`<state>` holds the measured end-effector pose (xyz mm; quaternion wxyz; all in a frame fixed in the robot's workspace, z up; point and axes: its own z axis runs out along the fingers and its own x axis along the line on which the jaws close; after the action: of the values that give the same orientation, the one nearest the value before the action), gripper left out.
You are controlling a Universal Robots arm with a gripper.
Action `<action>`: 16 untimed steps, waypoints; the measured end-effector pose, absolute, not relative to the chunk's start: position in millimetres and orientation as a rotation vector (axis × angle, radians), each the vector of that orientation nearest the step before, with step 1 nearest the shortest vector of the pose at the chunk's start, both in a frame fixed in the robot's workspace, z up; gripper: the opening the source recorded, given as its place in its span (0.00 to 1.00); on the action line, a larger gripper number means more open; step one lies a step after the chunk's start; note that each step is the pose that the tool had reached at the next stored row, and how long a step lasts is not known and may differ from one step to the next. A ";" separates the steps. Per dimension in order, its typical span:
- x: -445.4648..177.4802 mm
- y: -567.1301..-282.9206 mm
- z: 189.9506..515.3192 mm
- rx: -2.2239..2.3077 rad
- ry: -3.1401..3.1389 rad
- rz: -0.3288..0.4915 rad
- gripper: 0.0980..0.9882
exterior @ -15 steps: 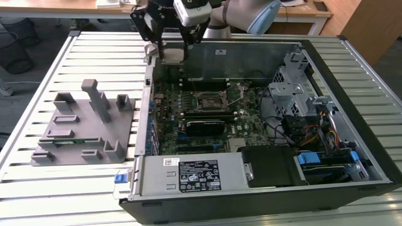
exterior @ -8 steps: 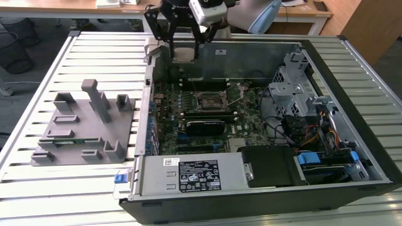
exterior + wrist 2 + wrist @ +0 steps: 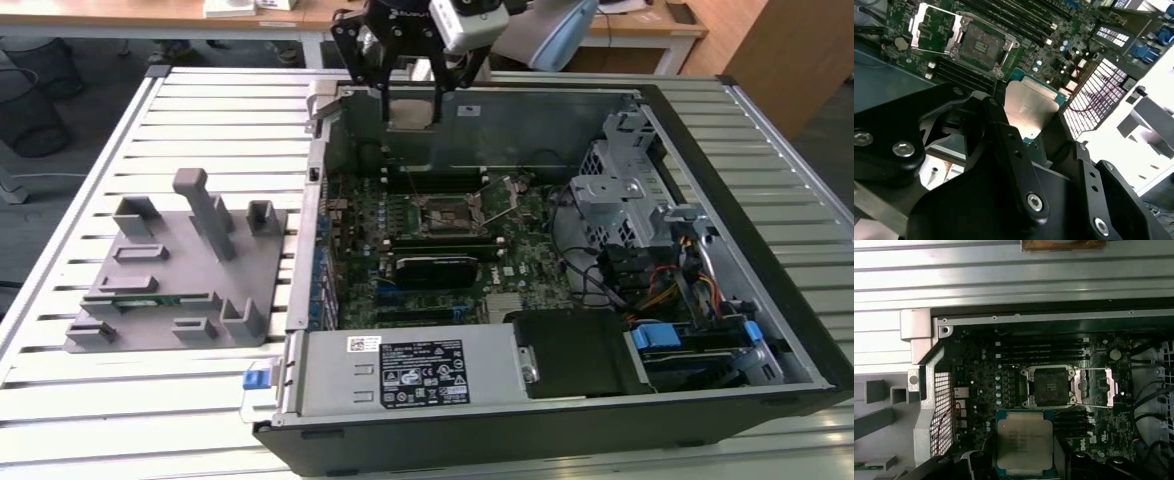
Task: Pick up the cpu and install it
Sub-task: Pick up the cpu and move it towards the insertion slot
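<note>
Silver-topped and clamped along two opposite edges, the cpu hangs in the air between the black fingers of the robot arm's gripper. The jaws are drawn in to just the chip's width, and its metal lid faces both wrist cameras. In the exterior view the chip is held above the far end of an open computer case, well clear of the green motherboard below. In the first wrist view it appears just short of the socket and over the memory slots, not touching either. The socket stands open, its metal load frame swung out to one side. The case lies on its side on a slatted metal table, with a grey power supply in its near corner. On the exterior view's left, just beside the case, a grey plastic fixture rests on the slats, with a thin green memory stick lying in one of its holders
</note>
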<state>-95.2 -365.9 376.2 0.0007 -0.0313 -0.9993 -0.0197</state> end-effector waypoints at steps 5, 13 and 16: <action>-76.6 -364.1 375.3 -0.099 -3.138 -0.062 0.49; -56.4 -361.6 373.5 -0.099 -3.138 -0.062 0.49; -52.5 -361.0 373.1 -0.099 -3.138 -0.062 0.49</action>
<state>-52.5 -361.0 373.1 0.0007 -0.0314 -0.9993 -0.0197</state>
